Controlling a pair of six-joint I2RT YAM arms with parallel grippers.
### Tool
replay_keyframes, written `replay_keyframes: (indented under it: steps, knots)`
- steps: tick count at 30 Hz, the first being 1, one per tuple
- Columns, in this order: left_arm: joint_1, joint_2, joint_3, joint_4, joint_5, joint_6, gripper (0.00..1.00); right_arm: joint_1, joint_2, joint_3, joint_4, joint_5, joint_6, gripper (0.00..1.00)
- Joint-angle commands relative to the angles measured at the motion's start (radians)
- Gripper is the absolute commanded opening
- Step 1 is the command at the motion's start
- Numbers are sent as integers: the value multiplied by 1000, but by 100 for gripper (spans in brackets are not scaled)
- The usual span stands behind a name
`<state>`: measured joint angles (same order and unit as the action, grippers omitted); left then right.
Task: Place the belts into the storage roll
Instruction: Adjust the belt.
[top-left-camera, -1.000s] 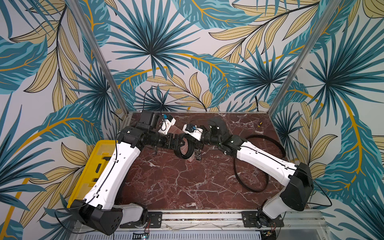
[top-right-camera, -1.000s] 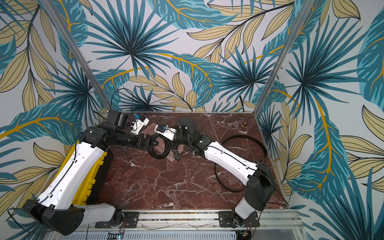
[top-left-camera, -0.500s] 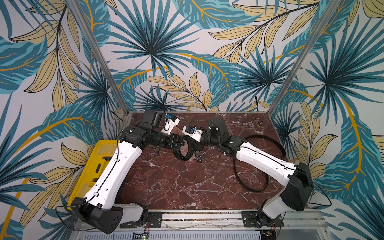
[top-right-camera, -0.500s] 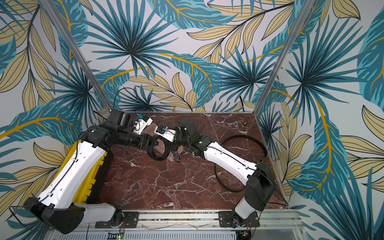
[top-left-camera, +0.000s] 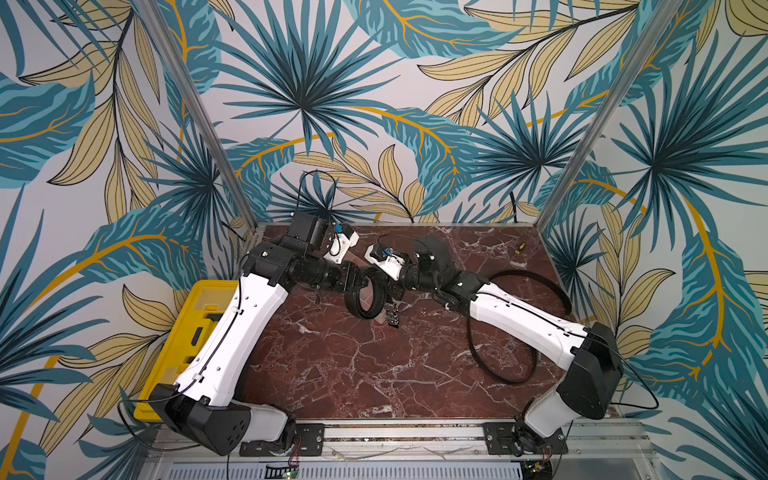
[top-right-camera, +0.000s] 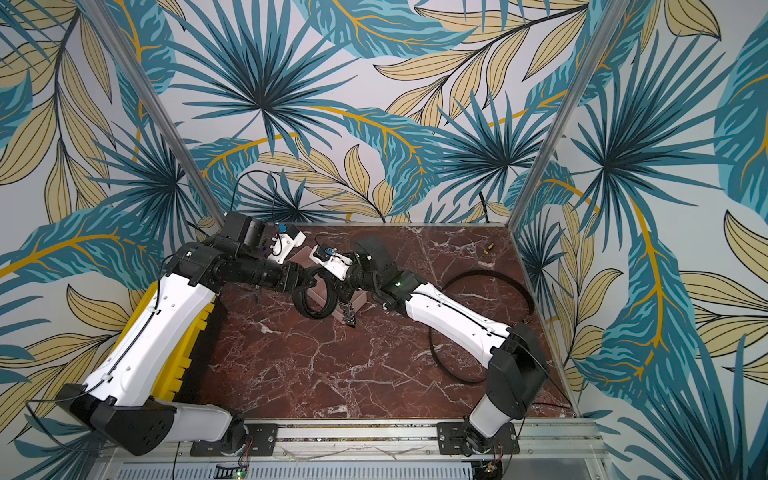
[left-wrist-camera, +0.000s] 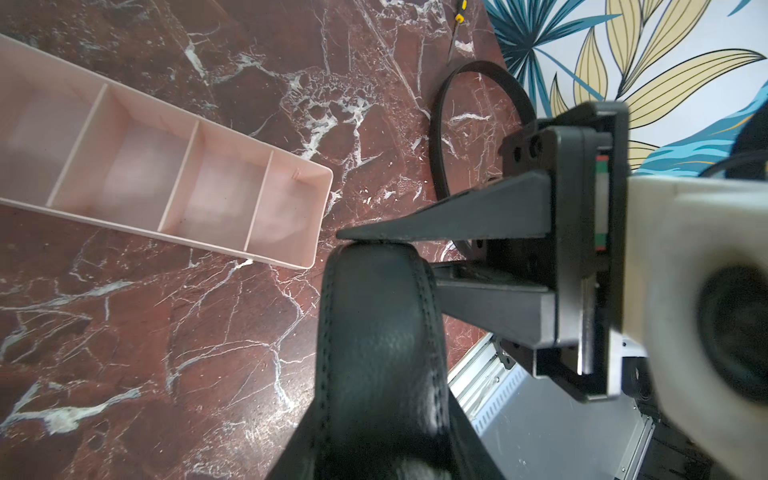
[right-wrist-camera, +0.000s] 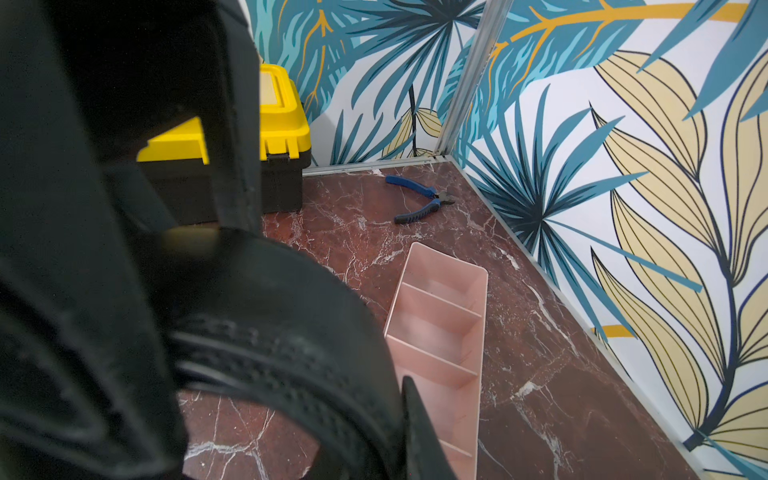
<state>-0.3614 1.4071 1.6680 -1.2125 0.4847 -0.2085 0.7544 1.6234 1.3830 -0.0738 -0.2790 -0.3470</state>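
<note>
Near the middle of both top views, the left gripper (top-left-camera: 360, 286) and right gripper (top-left-camera: 390, 287) each clamped the coiled belt (top-left-camera: 365, 313) above the marble desk (top-left-camera: 353, 365).

storage roll (left-wrist-camera: 286, 208) cropped, toolbox (top-left-camera: 187, 316) half hidden

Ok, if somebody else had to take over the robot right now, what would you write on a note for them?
Left claw: shut on the rolled-up belt.
Right claw: shut on the same belt.
Where things are: both claws hold that belt up by one end of the pink tray. The other belt lies loose on the table, on the robot's right.
Done: one belt is rolled. No belt is in the tray, and its four slots look empty.
Left: put the roll in a slot, then roll up the loose belt and store it too.
</note>
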Motion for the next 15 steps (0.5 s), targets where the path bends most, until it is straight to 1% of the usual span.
replay_keyframes:
  steps: [1,2,7,11,15]
  knots:
    - [-9,41,95,-74,-40,6,9,8,18,33,70,34,110,15]
    - [-10,53,118,-88,-47,8,9,7,19,36,74,46,121,17]
    - [-11,116,235,-174,-94,-7,3,-28,8,50,73,89,208,36]
    - [-25,140,269,-193,-104,-9,2,-84,-17,37,67,96,294,45]
    - [-41,172,295,-213,-135,20,2,-120,-77,-55,143,132,351,51]
